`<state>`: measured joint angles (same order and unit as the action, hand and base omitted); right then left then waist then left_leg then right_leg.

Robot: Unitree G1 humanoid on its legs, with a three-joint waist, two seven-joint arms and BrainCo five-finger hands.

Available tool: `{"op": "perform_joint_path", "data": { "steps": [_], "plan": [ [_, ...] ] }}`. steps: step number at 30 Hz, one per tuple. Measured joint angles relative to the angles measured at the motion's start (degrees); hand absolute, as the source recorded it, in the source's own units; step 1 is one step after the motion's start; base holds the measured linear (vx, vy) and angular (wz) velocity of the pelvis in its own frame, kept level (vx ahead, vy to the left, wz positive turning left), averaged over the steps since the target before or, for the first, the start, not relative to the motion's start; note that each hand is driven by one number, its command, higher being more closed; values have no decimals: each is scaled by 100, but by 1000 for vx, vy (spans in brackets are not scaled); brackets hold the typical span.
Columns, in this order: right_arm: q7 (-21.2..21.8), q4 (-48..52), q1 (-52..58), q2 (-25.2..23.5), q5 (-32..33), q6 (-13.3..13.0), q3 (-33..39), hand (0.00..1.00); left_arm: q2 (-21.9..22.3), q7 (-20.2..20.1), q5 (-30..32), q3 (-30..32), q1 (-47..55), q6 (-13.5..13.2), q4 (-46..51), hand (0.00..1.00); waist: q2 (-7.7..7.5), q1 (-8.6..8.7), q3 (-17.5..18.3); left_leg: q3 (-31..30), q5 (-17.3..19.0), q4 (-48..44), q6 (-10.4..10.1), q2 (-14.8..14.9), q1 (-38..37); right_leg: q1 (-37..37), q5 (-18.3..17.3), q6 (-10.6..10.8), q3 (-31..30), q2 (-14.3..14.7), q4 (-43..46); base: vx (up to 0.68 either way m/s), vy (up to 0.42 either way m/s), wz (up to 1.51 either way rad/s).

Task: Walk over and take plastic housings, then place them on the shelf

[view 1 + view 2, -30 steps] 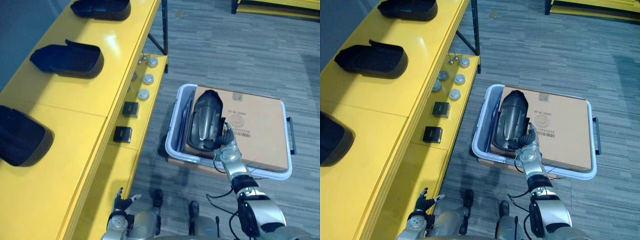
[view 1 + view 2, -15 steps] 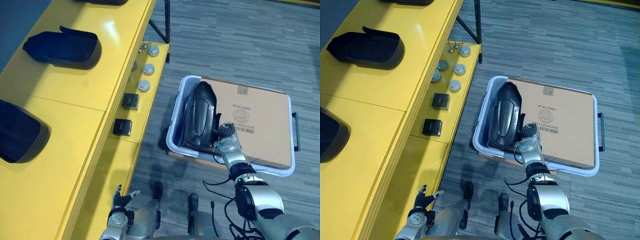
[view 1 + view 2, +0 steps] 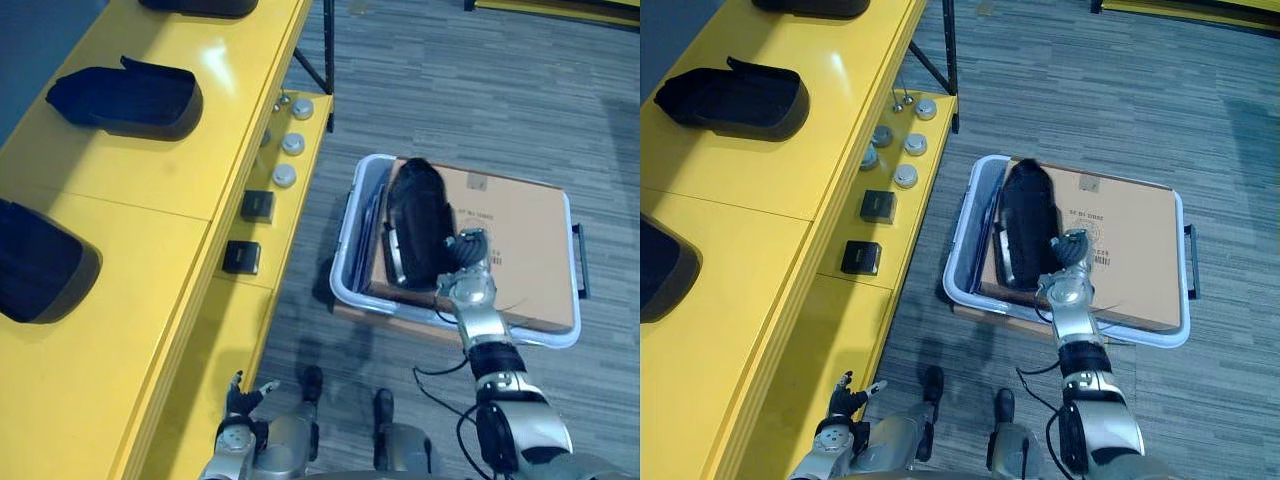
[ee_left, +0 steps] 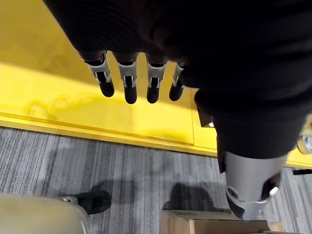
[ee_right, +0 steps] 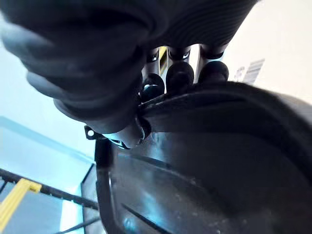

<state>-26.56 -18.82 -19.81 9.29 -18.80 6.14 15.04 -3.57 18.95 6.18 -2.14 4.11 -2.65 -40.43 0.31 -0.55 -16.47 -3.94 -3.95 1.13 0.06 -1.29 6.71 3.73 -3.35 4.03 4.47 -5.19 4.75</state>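
Up close, right robot hand (image 5: 179,74) pinches housing (image 5: 219,161) rim.

Bright light — glare on shelf (image 3: 214,72)

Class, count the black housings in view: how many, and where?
4 housings: far, middle and near on the shelf; one held by the right hand at the bin. More may be hidden.
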Motion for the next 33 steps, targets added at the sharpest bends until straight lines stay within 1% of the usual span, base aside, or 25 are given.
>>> {"op": "perform_joint_path", "data": {
  "steps": [3,5,7,8,9,12,14,15,16,17,18,19,21,23,24,26,27,29,31,33],
  "plan": [
    [-205,627,322,-4,-43,-12,240,100,-3,4,208,-15,16,-5,570,0,-5,3,17,-15,2,12,0,6,-95,-98,-29,-18,12,9,-12,0,0,0],
    [-325,983,552,-26,-112,-96,239,100,-5,10,308,-56,98,-8,986,0,-10,14,113,-40,2,30,0,17,-95,-98,-42,-32,25,21,-16,-11,-22,4],
    [-362,1448,855,-149,-228,-150,223,100,-7,27,359,-200,279,-18,1467,0,-13,21,322,-57,3,56,0,19,-131,-140,-58,-38,31,24,-38,8,-23,4],
    [-363,1567,910,-186,-233,-169,214,100,1,30,360,-217,315,-19,1596,0,-17,24,339,-64,7,61,-6,16,-166,-177,-62,-38,46,23,-53,4,-19,5],
    [-373,1890,1063,-307,-289,-279,179,100,47,63,358,-218,451,-23,2010,0,-21,49,439,-85,9,72,-7,15,-163,-191,-65,-38,90,22,-82,-4,-14,9],
    [-383,2480,1299,-459,-432,-484,-47,100,69,131,348,-222,626,-107,2809,0,-51,132,497,-138,9,72,-8,6,-213,-251,-78,-45,160,17,-96,-19,-9,11],
    [-377,2829,1446,-463,-433,-624,-279,100,71,132,339,-245,699,-160,3307,0,-80,132,536,-142,10,82,-10,7,-229,-254,-87,-49,165,19,-98,-13,-1,2],
    [-375,2952,1497,-470,-433,-649,-361,100,70,132,339,-264,713,-184,3462,0,-87,130,554,-145,10,83,-10,7,-230,-256,-87,-50,168,19,-101,0,0,0],
    [-362,3149,1571,-503,-434,-757,-497,100,70,133,296,-306,712,-253,3716,0,-94,131,604,-151,10,85,-9,6,-230,-257,-88,-51,172,19,-101,0,0,0],
    [-351,3322,1600,-571,-434,-853,-670,100,67,135,212,-405,706,-298,4036,0,-102,134,675,-151,10,86,-9,3,-231,-259,-88,-51,171,17,-104,0,0,0],
    [-348,3398,1615,-587,-435,-880,-737,100,66,135,184,-421,699,-310,4173,0,-105,135,690,-151,10,86,-9,1,-242,-270,-88,-51,171,15,-104,0,0,0],
    [-344,3520,1656,-599,-434,-967,-846,100,65,140,92,-481,662,-387,4400,0,-109,134,694,-156,10,86,-8,-2,-276,-308,-88,-51,174,13,-106,0,0,0],
    [-330,3658,1706,-611,-433,-1042,-972,100,61,139,-57,-594,599,-521,4574,0,-110,132,696,-171,9,86,-8,-8,-317,-358,-88,-51,183,10,-113,1,-2,2],
    [-303,3800,1753,-636,-426,-1128,-1217,100,46,125,-409,-752,575,-669,4779,0,-111,139,815,-169,9,93,-8,-9,-325,-361,-88,-50,177,10,-116,-16,1,-1],
    [-298,3828,1779,-651,-422,-1158,-1281,100,43,121,-475,-783,576,-694,4821,0,-113,139,851,-168,9,95,-8,-9,-327,-362,-88,-50,177,10,-117,0,0,0],
    [-217,3835,1787,-657,-410,-1257,-1553,100,-8,113,-813,-1020,540,-788,4988,0,-136,143,967,-156,9,98,-7,-4,-343,-370,-88,-50,169,13,-115,-15,-1,-1],
    [-199,3835,1788,-655,-408,-1257,-1592,100,-12,115,-866,-1092,517,-792,5012,0,-143,143,1002,-154,9,98,-7,-3,-344,-369,-88,-50,167,14,-115,-34,-1,-2],
    [-142,3836,1787,-656,-394,-1280,-1861,100,-20,101,-1249,-1349,339,-800,5067,0,-162,140,1049,-140,9,101,-8,0,-397,-412,-87,-51,162,15,-111,-18,0,-1],
    [-78,3836,1788,-648,-375,-1331,-2098,100,-26,100,-1428,-1516,244,-801,5152,0,-180,142,1064,-119,9,111,-8,3,-441,-440,-87,-51,142,15,-113,-35,2,-4],
    [-61,3836,1786,-643,-374,-1387,-2343,100,-76,91,-1468,-1678,89,-801,5183,0,-194,139,1087,-112,9,122,-9,8,-444,-437,-86,-52,140,19,-117,-17,1,-2]
  ]
}}
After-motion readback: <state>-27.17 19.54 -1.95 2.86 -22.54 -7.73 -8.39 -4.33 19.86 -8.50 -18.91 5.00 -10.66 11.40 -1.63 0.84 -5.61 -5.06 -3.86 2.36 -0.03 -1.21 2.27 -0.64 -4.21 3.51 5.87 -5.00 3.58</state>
